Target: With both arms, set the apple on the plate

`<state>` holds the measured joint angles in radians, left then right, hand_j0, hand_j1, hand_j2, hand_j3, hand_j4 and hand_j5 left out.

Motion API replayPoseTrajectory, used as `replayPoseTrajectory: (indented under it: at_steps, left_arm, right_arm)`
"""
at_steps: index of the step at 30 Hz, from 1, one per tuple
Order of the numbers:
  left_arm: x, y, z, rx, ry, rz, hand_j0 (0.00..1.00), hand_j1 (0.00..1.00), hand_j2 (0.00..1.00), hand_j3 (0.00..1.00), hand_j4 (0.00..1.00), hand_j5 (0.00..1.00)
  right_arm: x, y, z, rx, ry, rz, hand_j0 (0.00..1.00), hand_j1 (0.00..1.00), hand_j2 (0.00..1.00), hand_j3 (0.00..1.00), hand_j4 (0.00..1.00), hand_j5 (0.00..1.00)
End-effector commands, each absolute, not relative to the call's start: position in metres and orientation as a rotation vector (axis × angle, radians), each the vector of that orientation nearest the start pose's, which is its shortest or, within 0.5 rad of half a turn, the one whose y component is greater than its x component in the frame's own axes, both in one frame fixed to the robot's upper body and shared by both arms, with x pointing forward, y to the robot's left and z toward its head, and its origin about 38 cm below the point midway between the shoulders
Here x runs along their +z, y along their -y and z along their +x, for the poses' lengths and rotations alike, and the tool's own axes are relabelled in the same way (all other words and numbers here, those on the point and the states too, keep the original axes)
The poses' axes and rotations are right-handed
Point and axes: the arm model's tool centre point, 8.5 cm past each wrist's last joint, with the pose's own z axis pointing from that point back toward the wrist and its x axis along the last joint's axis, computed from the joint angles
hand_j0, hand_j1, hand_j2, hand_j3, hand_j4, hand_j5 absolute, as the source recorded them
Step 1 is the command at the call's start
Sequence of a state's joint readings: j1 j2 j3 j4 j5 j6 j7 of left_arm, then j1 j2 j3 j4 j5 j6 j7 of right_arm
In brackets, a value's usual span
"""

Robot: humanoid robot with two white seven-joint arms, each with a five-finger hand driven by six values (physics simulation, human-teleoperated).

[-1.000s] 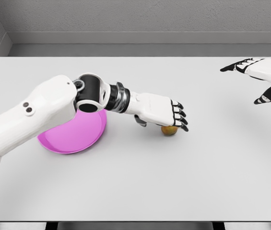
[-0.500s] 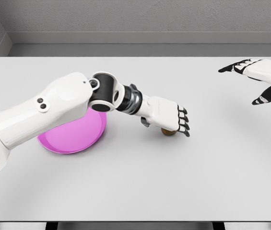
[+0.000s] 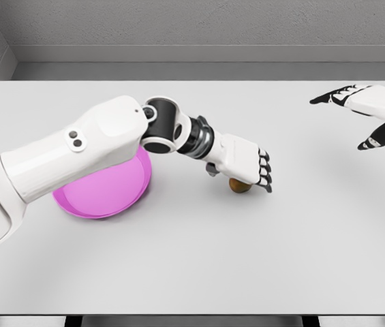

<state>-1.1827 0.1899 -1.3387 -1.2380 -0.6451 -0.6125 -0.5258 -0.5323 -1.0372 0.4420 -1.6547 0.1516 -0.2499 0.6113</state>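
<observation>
A small brownish apple (image 3: 240,185) rests on the white table (image 3: 199,259), mostly hidden under my left hand (image 3: 245,170). That hand covers it from above, fingers (image 3: 265,176) curled down on its right side and the thumb on its left. The pink plate (image 3: 100,194) lies to the left, its far part hidden behind my left forearm. My right hand (image 3: 368,117) hovers at the far right edge, open with fingers spread, well away from the apple.
The table's far edge faces a grey wall at the back. My bulky left upper arm (image 3: 63,160) crosses above the plate from the lower left.
My left arm has swung further forward and to the right, and its fingers are still curled down over the apple. The right hand has barely shifted.
</observation>
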Motion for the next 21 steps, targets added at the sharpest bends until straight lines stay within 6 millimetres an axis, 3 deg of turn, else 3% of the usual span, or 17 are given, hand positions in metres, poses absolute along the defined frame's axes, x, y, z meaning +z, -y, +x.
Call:
replayPoseTrajectory:
  at_steps: [1, 21]
  left_arm:
    - [0.193, 0.019, 0.428, 2.758, -1.152, -0.213, 1.00, 1.00, 1.00, 1.00, 1.00, 1.00]
    - [0.180, 0.022, 0.442, 2.833, -1.135, -0.210, 1.00, 1.00, 1.00, 1.00, 1.00, 1.00]
  right_arm:
    - [0.280, 0.363, 0.410, 1.781, 1.285, -0.489, 1.00, 1.00, 1.00, 1.00, 1.00, 1.00]
    - [0.279, 0.362, 0.410, 1.784, 1.282, -0.485, 1.00, 1.00, 1.00, 1.00, 1.00, 1.00]
